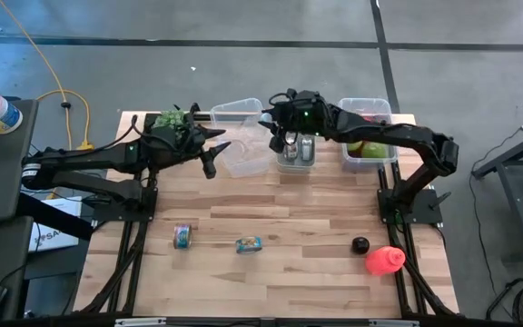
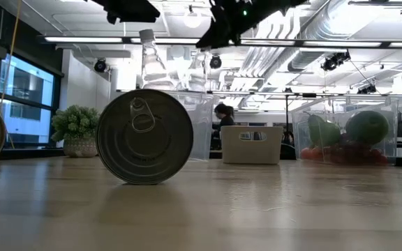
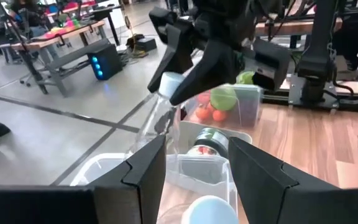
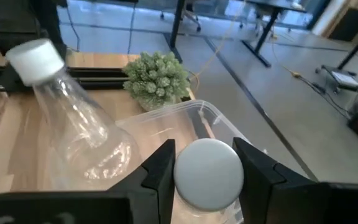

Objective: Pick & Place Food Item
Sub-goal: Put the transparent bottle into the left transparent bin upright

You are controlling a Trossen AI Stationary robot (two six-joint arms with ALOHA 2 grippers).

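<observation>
Two clear plastic bottles with white caps stand tilted in the clear bin (image 1: 236, 107) at the table's far edge. My left gripper (image 1: 214, 153) reaches to the bin from the left and is part open around one cap. My right gripper (image 1: 281, 138) comes from the right and is shut on the other. The right wrist view shows the left arm's bottle (image 4: 86, 137) slanting up out of the bin. The left wrist view shows the right arm's bottle (image 3: 157, 118). Two cans (image 1: 182, 236) (image 1: 248, 243) lie on the near half of the table. My left gripper has a white cap (image 3: 207, 210) between its two fingers, low and far back at the picture's edge. The bottle below it is hidden. In the right wrist view that bottle leans with its base inside the bin and its cap (image 4: 36, 59) up toward my left arm. My right gripper pinches the other bottle's white cap (image 4: 207, 171) between its two fingers, one on each side. The fingers slant down from the right. The bottle hangs tilted below them, and its lower end (image 3: 146, 140) reaches down into the clear bin.
A small bin (image 1: 296, 163) of cans sits right of the clear bin. A fruit bin (image 1: 370, 150) stands farther right, a plant (image 1: 175, 120) at the far left corner. A dark round fruit (image 1: 360, 243) and a red item (image 1: 384, 261) lie near right. One can (image 2: 145, 136) fills the low view.
</observation>
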